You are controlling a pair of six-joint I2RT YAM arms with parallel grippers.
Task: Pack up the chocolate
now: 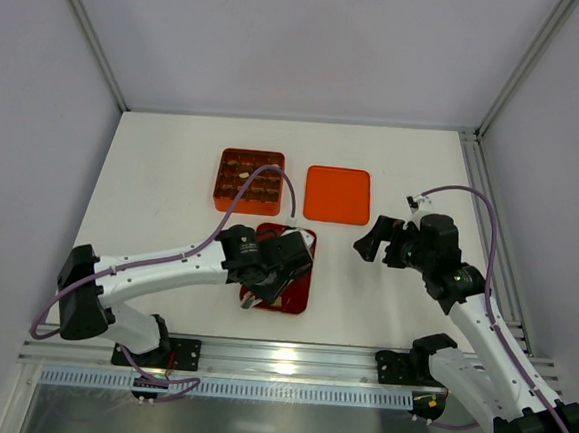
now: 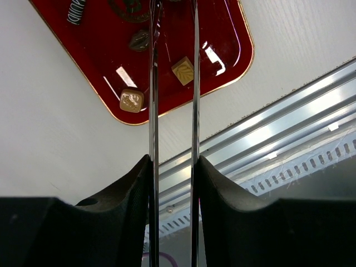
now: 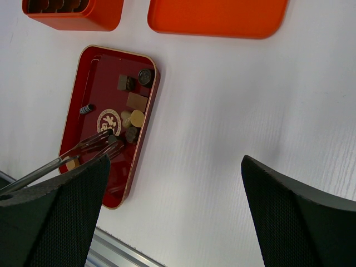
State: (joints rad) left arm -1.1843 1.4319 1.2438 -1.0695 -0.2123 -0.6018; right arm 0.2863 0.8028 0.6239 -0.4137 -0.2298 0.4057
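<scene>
Several pieces of the chocolate (image 3: pixel 137 102) lie in a dark red tray (image 3: pixel 89 72). Among them are a tan cube (image 2: pixel 132 100), a gold square (image 2: pixel 183 70) and a dark piece (image 2: pixel 139 40). My left gripper (image 2: pixel 173 167) hovers over the tray's near end (image 1: pixel 298 295) and is shut on metal tongs (image 2: pixel 153 83). The two tong blades stand slightly apart and reach over the tray; their tips (image 3: pixel 108 142) hang beside the dark piece, with nothing visibly between them. To the right of the tray, my right gripper (image 3: pixel 175 161) stands wide open over bare table.
An orange box with a grid of cells (image 1: pixel 248 180), some holding chocolates, stands behind the tray. Its flat orange lid (image 1: pixel 337 194) lies to the right. A metal rail (image 1: pixel 288 362) runs along the table's near edge.
</scene>
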